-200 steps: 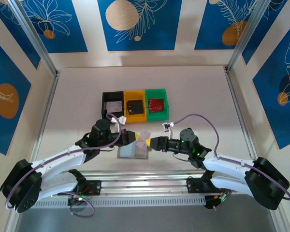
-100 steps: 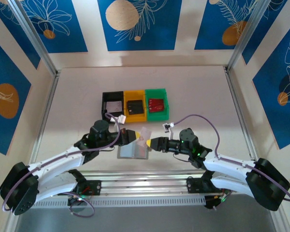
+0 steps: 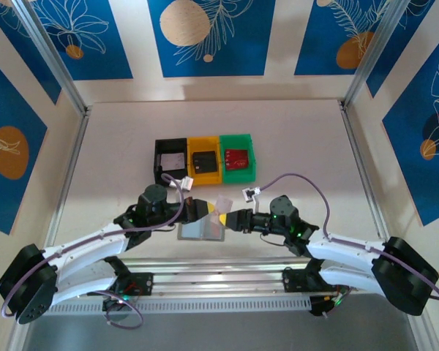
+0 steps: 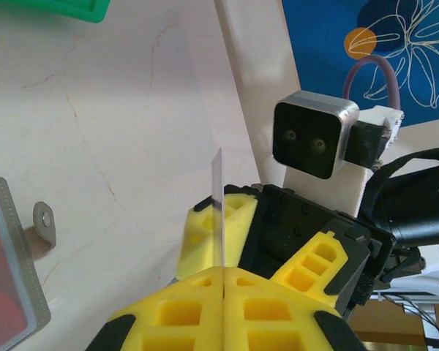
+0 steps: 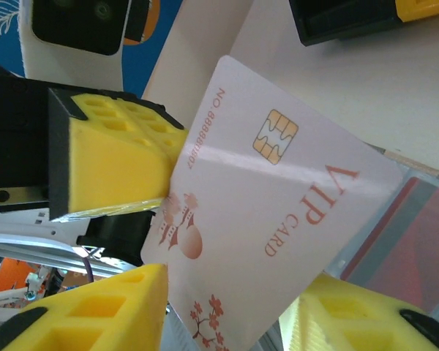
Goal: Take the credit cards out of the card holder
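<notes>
The grey card holder (image 3: 201, 231) lies open on the table between the two arms, and a red card shows in its pocket (image 5: 417, 241). Its grey stitched edge is at the left of the left wrist view (image 4: 29, 292). Above it a pale pink VIP card (image 5: 278, 212) with a gold chip is held off the table. My left gripper (image 4: 224, 269) is shut on this card's edge, seen edge-on (image 4: 219, 197). My right gripper (image 5: 234, 307) faces it, fingers (image 5: 110, 311) wide apart on either side of the card's lower end.
Three small bins stand in a row behind: black (image 3: 170, 159) with a white card, yellow (image 3: 203, 161) with a dark card, green (image 3: 237, 157) with a red card. Both grippers (image 3: 214, 213) meet over the card holder near the table's front edge.
The left gripper has stayed shut on the card, and both wrists are about as far apart as before. The card has shifted slightly with the left gripper.
</notes>
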`<state>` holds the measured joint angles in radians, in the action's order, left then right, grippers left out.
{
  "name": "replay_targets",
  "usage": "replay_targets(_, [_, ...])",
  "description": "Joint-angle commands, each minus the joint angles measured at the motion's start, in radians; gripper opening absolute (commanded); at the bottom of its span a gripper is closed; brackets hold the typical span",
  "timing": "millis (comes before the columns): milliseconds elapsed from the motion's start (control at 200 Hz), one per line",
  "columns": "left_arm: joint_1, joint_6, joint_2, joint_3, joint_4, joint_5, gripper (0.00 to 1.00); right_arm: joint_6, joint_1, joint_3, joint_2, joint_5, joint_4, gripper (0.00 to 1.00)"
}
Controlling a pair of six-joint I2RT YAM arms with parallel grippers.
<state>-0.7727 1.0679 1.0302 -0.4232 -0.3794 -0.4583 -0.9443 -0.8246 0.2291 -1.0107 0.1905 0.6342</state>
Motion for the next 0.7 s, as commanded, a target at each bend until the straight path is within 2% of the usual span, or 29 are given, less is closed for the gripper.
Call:
replay_targets(0, [-0.010,0.003,-0.001,0.019,-0.033,0.017,0.00,0.028,-0.007,0.015,0.043,-0.018,0.022,0.40])
replay_targets(220, [-0.017,0.010,0.020,0.022,-0.059,0.018,0.00,0.042,-0.010,0.009,0.087,-0.029,0.004,0.32])
replay_targets(695, [-0.025,0.004,0.023,0.024,-0.056,0.027,0.00,0.076,-0.019,0.022,0.070,-0.028,-0.045,0.05])
